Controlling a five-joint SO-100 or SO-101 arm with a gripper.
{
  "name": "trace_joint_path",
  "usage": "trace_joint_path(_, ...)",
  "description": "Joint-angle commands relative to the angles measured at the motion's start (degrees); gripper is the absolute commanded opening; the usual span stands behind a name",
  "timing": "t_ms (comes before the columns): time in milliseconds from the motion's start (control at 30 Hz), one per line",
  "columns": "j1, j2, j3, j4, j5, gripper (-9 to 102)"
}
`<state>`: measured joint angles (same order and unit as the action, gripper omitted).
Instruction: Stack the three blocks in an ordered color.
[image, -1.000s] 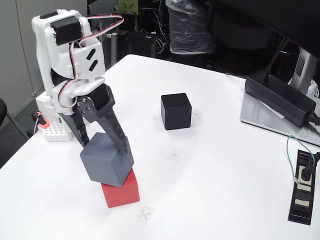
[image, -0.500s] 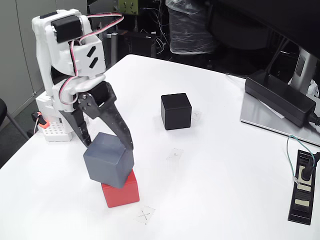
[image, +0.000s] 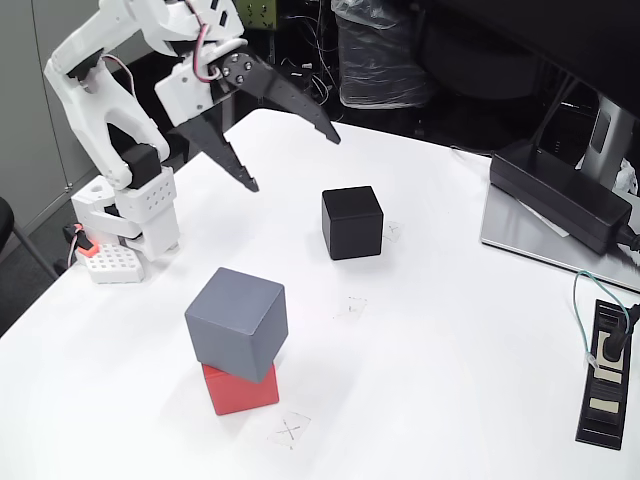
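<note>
Lighting: bright, even, diffuse, apparently from overhead. White table (image: 450, 330) rendered clean, near overexposure toward the foreground, no hard glare. Shadows: soft and short; a faint one lay at the foot of the black cube (image: 352, 222), another under the grey cube (image: 237, 322) falling across the red cube (image: 240, 388). Background beyond the table's far edge was dim, detail lost in dark clutter. Focus: acceptable throughout; slight softness and compression noise overall. Motion blur: none evident on the gripper (image: 295, 160). Edge distortion: not noticeable. Black adapter (image: 560, 195) showed a mild sheen on its top.
</note>
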<state>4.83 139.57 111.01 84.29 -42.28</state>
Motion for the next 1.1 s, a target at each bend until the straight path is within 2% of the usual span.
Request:
trace_joint_path(0,-9.8,1.1,-1.8,5.0,0.3,33)
trace_joint_path(133,-19.7,0.7,-1.8,6.2,2.6,33)
trace_joint_path(267,-23.7,-4.8,-1.8,2.9,11.1,33)
trace_joint_path(533,-25.7,-19.8,-2.5,-5.5,23.2,33)
trace_joint_path(1067,-25.9,-36.8,-2.7,-14.9,28.6,33)
